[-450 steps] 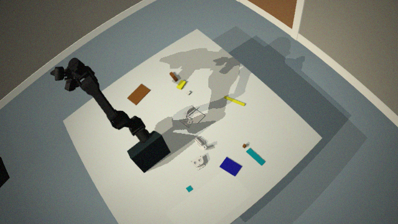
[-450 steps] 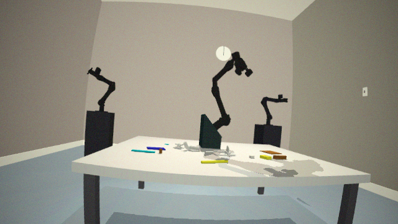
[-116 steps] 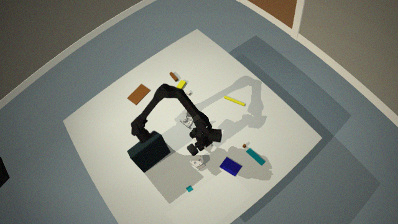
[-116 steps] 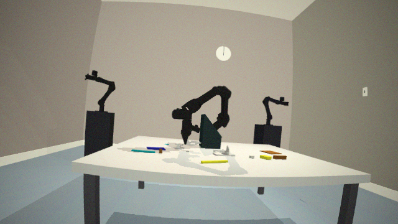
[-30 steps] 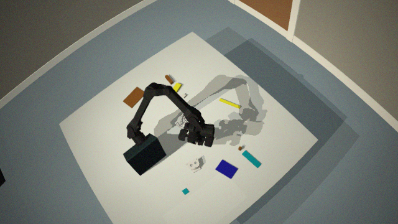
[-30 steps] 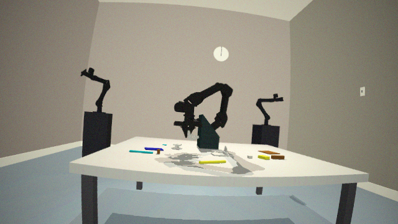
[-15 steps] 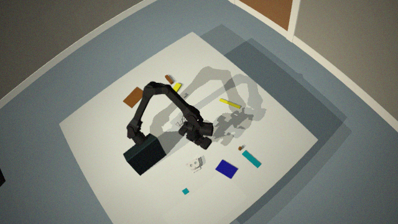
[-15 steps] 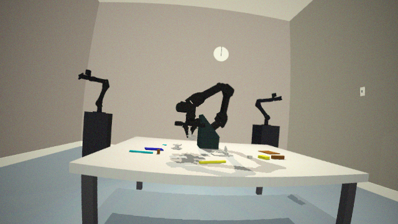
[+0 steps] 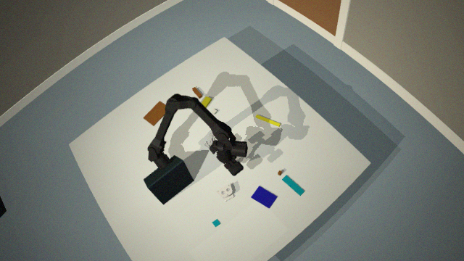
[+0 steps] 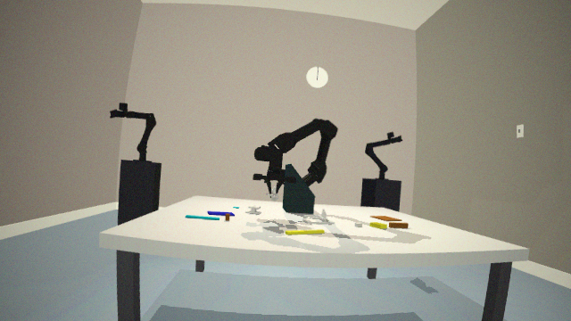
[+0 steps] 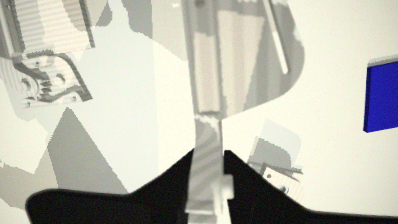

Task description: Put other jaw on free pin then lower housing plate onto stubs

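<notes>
Though its far end blurs, the nearly closed hand (image 10: 273, 193) (image 11: 211, 154) grips a pale jaw-like piece (image 11: 206, 165).

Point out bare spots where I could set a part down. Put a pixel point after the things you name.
One patch lies between the yellow bar (image 9: 268, 120) (image 10: 305, 232) and the teal strip (image 9: 293, 185) (image 10: 202, 218), partly shadowed. Another lies between the blue plate (image 9: 264, 196) (image 10: 220, 213) (image 11: 382, 97) and small teal square (image 9: 216, 222) (image 10: 235, 207). It's crowded around the orange plate (image 9: 155, 113) (image 10: 386, 218).

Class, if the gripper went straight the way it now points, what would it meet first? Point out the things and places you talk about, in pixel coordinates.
Probably the white tabletop (image 9: 109, 145) (image 10: 178, 232) (image 11: 340, 175), struck first by the pale part (image 10: 272, 195) (image 11: 206, 140) in the gripper (image 9: 225, 156) (image 10: 273, 192) (image 11: 211, 154); depth is unclear.
</notes>
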Available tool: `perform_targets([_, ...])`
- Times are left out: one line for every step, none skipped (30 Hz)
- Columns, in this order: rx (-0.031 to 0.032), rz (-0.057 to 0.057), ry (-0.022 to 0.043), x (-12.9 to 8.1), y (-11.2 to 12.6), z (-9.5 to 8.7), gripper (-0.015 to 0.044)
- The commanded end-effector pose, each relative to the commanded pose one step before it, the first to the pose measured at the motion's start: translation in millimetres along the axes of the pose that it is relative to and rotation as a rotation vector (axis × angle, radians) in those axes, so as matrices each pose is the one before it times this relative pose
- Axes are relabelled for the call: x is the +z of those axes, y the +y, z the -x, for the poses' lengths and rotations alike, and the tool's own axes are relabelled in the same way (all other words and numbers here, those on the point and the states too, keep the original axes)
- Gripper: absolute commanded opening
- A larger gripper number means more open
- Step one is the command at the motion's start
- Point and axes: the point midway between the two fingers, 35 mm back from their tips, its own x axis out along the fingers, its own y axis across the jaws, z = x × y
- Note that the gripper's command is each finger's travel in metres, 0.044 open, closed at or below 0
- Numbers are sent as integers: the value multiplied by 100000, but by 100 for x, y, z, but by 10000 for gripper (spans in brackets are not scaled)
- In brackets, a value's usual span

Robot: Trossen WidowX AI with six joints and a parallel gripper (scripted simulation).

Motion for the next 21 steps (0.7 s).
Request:
perform_targets([593,-2707,-149,-122,206,-107,37])
perform_targets([1,-1122,0,0,32,0,37])
perform_targets([2,-1870,1,0,54,0,37])
perform_targets([3,-2246,1,-1,65,0,37])
perform_targets([3,-2246,1,-3,65,0,37])
perform_targets([3,-2245,1,-4,65,0,37])
perform_targets([3,-2245,1,-6,65,0,37])
perform_targets([3,-2245,1,-8,64,0,37])
perform_targets([3,-2245,1,-9,64,0,37])
perform_targets([3,-2245,1,-11,64,0,37])
perform_targets([3,-2245,2,-12,64,0,37])
perform_targets([4,-2245,2,-14,63,0,37])
perform_targets([4,-2245,2,-16,63,0,37])
perform_targets([4,-2245,2,-17,63,-1,37])
perform_targets([4,-2245,2,-19,62,-1,37])
perform_targets([4,-2245,2,-20,62,-1,37])
perform_targets([4,-2245,2,-22,61,-1,37])
perform_targets([4,-2245,3,-23,60,-1,37])
perform_targets([4,-2245,3,-25,60,-1,37])
perform_targets([4,-2245,3,-26,59,-1,37])
perform_targets([1,-2244,2,-28,58,-1,37])
